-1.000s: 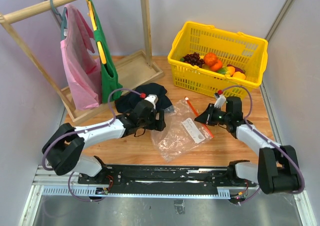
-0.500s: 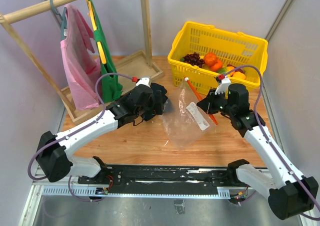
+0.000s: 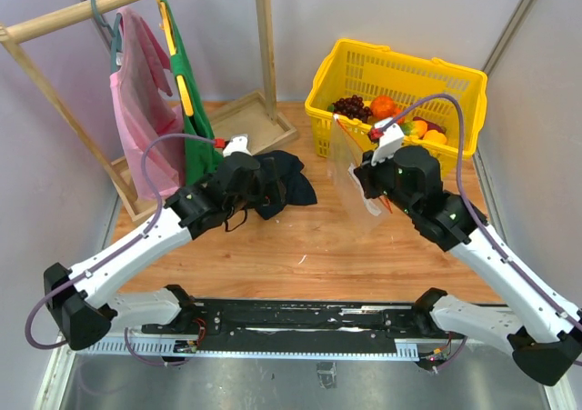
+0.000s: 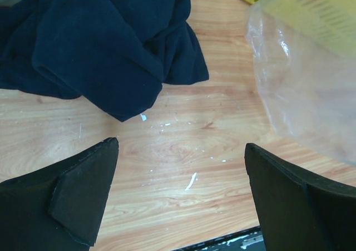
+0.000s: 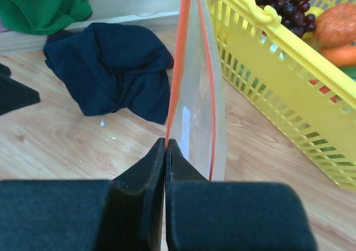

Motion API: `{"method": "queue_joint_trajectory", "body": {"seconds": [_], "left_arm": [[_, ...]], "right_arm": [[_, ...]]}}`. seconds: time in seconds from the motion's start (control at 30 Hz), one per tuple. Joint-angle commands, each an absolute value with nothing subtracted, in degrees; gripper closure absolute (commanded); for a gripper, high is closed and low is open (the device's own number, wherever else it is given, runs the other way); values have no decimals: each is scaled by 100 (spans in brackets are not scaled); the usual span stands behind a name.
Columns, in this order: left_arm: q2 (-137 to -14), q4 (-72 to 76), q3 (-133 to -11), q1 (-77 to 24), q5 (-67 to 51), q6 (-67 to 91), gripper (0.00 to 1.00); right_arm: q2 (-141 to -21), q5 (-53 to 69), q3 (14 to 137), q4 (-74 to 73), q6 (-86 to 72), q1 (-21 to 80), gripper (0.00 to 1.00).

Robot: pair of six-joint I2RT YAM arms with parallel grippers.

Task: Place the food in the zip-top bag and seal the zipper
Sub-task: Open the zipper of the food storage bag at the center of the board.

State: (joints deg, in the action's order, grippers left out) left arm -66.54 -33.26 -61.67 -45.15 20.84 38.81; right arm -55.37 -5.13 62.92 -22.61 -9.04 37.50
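**Changes from the earlier pictures**
- A second ago the zip-top bag (image 3: 356, 169) lies flat on the desk (image 3: 300, 246) between the arms. It now hangs lifted beside the front left corner of the yellow basket (image 3: 414, 57).
- The right gripper (image 5: 166, 143) has risen and reached forward with the bag.
- The left gripper (image 4: 181, 173) has drawn back to the left and is now over the dark cloth (image 3: 289, 175).

**Zip-top bag**
- It is clear, crinkled plastic, held on edge.
- Whether its lower part touches the desk cannot be told.

**Zipper** (image 5: 177, 56)
- It is an orange-red strip whose long axis runs straight away from the right fingers (image 5: 139, 167) toward the basket rim.
- Its two halves stand slightly parted further out.

**Label** (image 5: 185, 123)
- A small white patch is seen through the plastic.
- Its writing is too small to read.

**Right fingers**
- They are pressed together, clamping the bag's zipper edge near its middle.

**Left fingers** (image 4: 83, 195)
- They are wide apart and hold nothing, with bare desk between them.

**Food**
- The purple grapes (image 3: 353, 108) and an orange fruit (image 3: 383, 106) lie inside the basket with the other pieces.
- None of the food is in the bag.
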Motion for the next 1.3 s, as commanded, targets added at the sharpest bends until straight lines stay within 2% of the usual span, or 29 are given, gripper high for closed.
{"method": "queue_joint_trajectory", "body": {"seconds": [0.0, 0.3, 0.7, 1.27], "left_arm": [[-6342, -3222, -6261, -4535, 2290, 4414, 1], [-6144, -2322, -5881, -4535, 1627, 5607, 3], [-6335, -1596, -5230, -4535, 890, 6794, 4], [-6577, -1202, -4865, -4535, 997, 7449, 25]], "right_arm": [[-5726, -1838, 6339, -2283, -416, 4386, 99], [-6104, -2756, 5471, -1171, -711, 5540, 99], [-6560, -2729, 5162, -429, -1487, 6170, 99], [-6861, -2832, 5172, -58, -1673, 6432, 98]]}}
